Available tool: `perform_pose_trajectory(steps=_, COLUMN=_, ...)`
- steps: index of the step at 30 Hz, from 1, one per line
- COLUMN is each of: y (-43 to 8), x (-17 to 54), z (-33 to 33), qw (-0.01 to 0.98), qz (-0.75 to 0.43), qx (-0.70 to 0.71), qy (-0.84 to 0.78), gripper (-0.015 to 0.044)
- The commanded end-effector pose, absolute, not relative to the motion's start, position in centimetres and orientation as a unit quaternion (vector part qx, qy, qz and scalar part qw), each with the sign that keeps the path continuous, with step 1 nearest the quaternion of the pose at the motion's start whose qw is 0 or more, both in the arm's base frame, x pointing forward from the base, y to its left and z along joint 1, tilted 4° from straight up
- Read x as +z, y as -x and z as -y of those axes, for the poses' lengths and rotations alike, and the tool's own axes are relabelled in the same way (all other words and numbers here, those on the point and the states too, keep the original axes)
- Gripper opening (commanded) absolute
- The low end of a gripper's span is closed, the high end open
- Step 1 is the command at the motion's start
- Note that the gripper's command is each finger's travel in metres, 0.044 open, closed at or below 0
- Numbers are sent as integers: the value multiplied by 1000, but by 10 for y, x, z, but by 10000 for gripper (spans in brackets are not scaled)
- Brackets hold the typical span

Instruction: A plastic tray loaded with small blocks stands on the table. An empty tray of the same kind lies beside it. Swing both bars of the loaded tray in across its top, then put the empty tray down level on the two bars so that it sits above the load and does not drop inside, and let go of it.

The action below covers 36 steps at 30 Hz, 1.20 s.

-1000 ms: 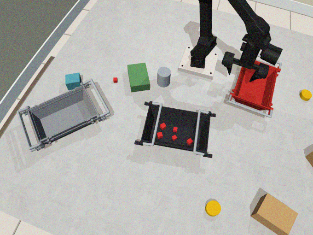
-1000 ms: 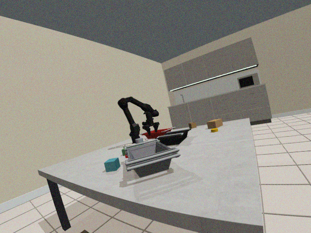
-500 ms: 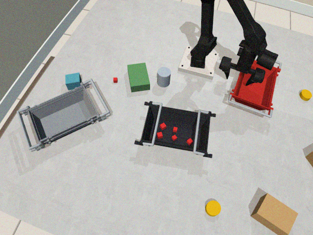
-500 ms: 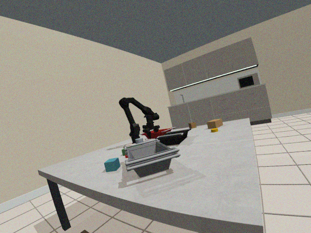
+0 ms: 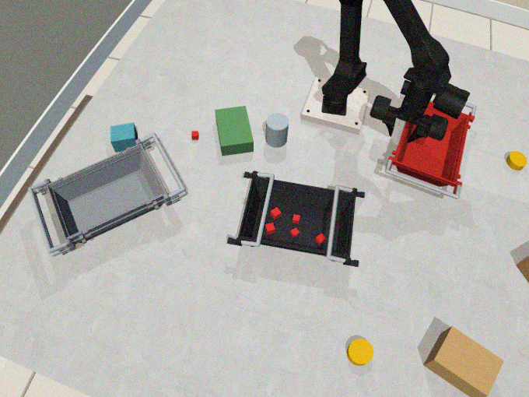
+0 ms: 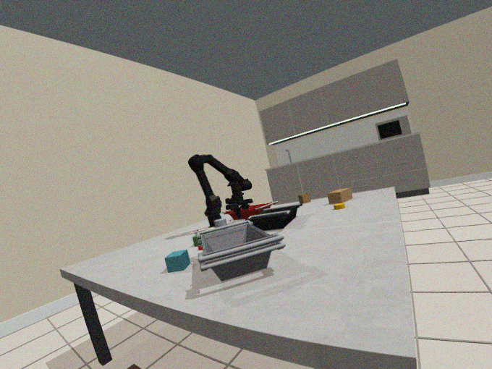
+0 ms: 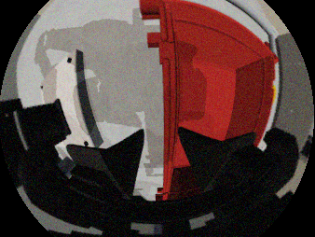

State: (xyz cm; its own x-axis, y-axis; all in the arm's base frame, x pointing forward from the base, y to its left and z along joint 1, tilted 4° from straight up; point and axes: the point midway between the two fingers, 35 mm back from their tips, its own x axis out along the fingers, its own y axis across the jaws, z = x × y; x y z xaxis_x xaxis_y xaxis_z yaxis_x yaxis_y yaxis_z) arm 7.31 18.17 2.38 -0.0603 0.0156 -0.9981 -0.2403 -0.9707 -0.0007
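Pale grey tabletop (image 5: 192, 299) (image 6: 337, 257) was occupied by a black plastic tray (image 5: 311, 201) (image 6: 273, 221), loaded with small red cubes (image 5: 275, 212) and spanned by both grey bars (image 5: 336, 222). One side wall of an empty red plastic tray (image 5: 427, 156) (image 6: 252, 208) (image 7: 210, 112) was straddled by the black gripper (image 5: 401, 135) (image 6: 238, 213) (image 7: 161, 131), its fingers partly apart. Near a teal block (image 5: 124, 135) (image 6: 177, 260), an empty grey plastic tray (image 5: 115, 201) (image 6: 242, 265) was seen.

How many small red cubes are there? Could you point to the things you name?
6. Five red cubes (image 5: 275, 212) (image 6: 200, 247) in the black plastic tray (image 5: 307, 201) (image 6: 273, 221), one left of the green rectangular block (image 5: 232, 128) (image 6: 194, 240) in the top view. The black arm (image 5: 350, 38) (image 6: 204, 182) may hide others.
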Motion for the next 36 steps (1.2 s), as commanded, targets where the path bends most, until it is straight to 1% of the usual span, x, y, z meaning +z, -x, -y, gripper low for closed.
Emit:
perform_pose_trajectory(steps=1, y=-73, x=23, z=-182, qw=91, qz=-84, qx=723, qy=680, gripper=195)
perform_pose_trajectory(steps=30, y=-74, x=31, z=-183, qw=91, qz=-84, qx=723, qy=680, gripper=1)
perform_pose_trajectory(steps=36, y=-77, x=58, z=-185, qw=91, qz=-84, qx=722, qy=680, gripper=0)
